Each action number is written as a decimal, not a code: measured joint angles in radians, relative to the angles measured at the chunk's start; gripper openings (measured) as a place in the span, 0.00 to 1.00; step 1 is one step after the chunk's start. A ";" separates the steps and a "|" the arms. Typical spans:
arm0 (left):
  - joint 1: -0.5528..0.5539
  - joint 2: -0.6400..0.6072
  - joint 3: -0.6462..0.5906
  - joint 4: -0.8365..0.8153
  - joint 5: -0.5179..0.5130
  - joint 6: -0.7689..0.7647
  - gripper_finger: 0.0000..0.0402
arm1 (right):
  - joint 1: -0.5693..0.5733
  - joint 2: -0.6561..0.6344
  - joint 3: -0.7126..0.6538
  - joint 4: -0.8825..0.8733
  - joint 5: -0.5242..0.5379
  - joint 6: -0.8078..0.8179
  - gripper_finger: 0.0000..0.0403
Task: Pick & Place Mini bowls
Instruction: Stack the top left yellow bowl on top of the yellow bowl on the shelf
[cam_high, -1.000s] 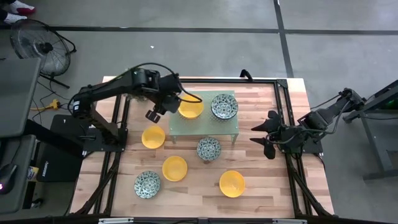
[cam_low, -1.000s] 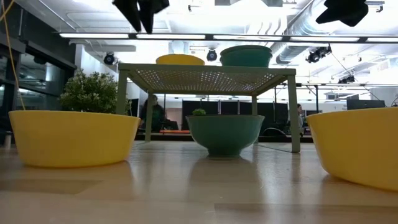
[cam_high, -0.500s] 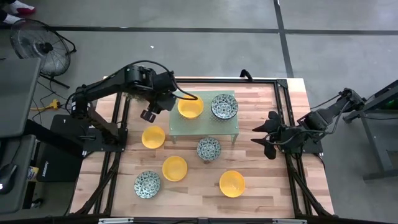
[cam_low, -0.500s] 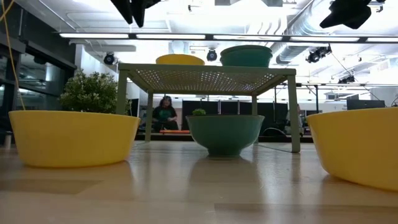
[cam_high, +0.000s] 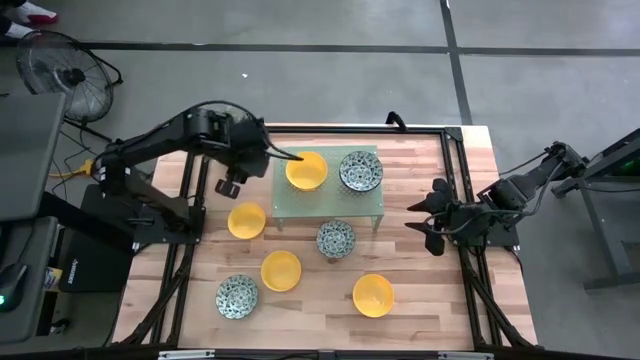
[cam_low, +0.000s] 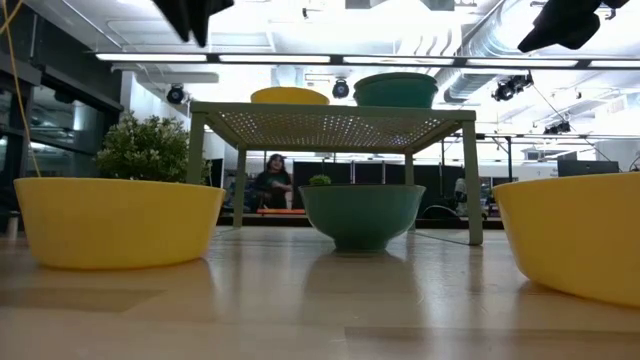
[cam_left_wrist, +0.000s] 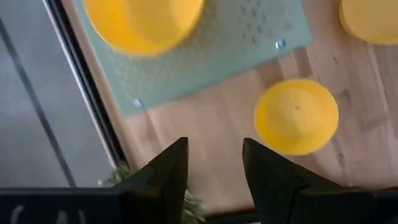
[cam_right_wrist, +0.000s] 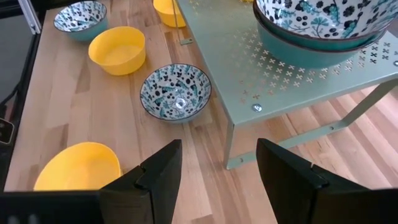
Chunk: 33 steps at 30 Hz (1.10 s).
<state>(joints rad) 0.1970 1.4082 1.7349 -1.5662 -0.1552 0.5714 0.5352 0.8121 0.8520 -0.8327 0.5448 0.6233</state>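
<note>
Room: workshop floor of grey concrete, a fan (cam_high: 62, 72) off the table's far-left corner; a person (cam_low: 268, 180) sits far back behind the table.
Surface: butcher-block table (cam_high: 420, 300) inside a black frame.
Risk: judged, the next reach is the hazard. The left gripper hangs above the table's edge with a yellow bowl (cam_high: 246, 220) close below it and the stand's corner beside it; a descent off-centre could clip the rim and skid the bowl, or knock the stand and shake the three bowls on top.
Second risk: smooth rounded walls (my guess, slippery) may squirt out of a two-finger pinch unless one finger goes inside the rim.
Mini bowls: eight show. Three sit on the pale green perforated stand (cam_high: 300, 205): one yellow (cam_high: 306, 171), two patterned (cam_high: 360, 171) in a stack. One patterned bowl (cam_high: 335, 238) sits just in front of the stand. Three more yellow (cam_high: 281, 270) (cam_high: 372, 295) and one patterned (cam_high: 237, 296) lie elsewhere on the table, all apart, all upright.
Left gripper (cam_high: 229, 186): fingers parted, nothing between them, left of the stand.
Right gripper (cam_high: 424, 216): waits at the right side, fingers spread, empty.
Plant (cam_low: 148, 150): left of the stand.
</note>
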 joint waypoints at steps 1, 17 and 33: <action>0.000 -0.016 -0.033 0.008 -0.014 -0.015 0.37 | 0.000 0.000 0.000 0.000 0.000 0.000 0.48; 0.000 -0.186 -0.631 0.323 0.082 -0.192 0.37 | 0.001 0.000 0.000 0.014 -0.002 -0.019 0.48; 0.098 -0.187 -0.895 0.591 0.153 -0.217 0.37 | 0.001 0.000 0.000 0.024 -0.017 -0.021 0.48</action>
<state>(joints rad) 0.2952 1.2209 0.8399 -0.9749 -0.0018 0.3542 0.5358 0.8124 0.8524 -0.8082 0.5278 0.6022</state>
